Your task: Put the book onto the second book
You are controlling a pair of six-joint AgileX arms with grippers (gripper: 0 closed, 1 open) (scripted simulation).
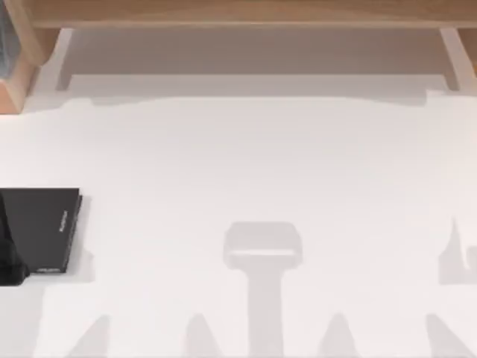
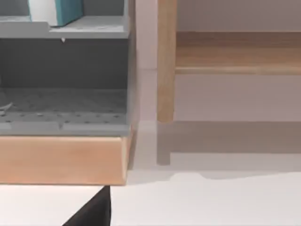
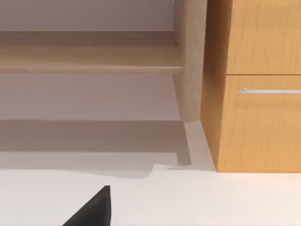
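Top view: thin flat black book (image 1: pixel 41 230) at left tabletop (image 1: pixel 261 164) edge; thick teal hardcover (image 2: pixel 59 12) shelved. Pincer states: cannot tell. Fetching teal book comes first

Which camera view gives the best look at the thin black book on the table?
The top view: the black book lies flat at the table's left edge, its pale spine lettering visible. In both wrist views a dark wedge sits at the lower edge; whether that is the book cannot be told.
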